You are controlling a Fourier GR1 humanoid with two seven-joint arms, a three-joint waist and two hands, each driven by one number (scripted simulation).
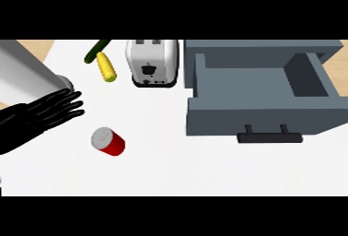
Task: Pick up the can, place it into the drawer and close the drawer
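A red can (109,141) with a silver top stands slightly tilted on the white counter (176,166), left of centre. My left hand (49,112) shows at the left edge, fingers straight and spread, pointing right. It sits up and to the left of the can, apart from it, and holds nothing. The grey drawer (262,113) stands pulled open at the right, its inside empty, with a dark handle (268,137) on its front. My right hand shows nowhere in the head view.
A white toaster (152,62) stands at the back, just left of the drawer. A yellow corn cob (106,67) and a green cucumber (95,50) lie to its left. A large grey object (24,76) fills the upper left corner.
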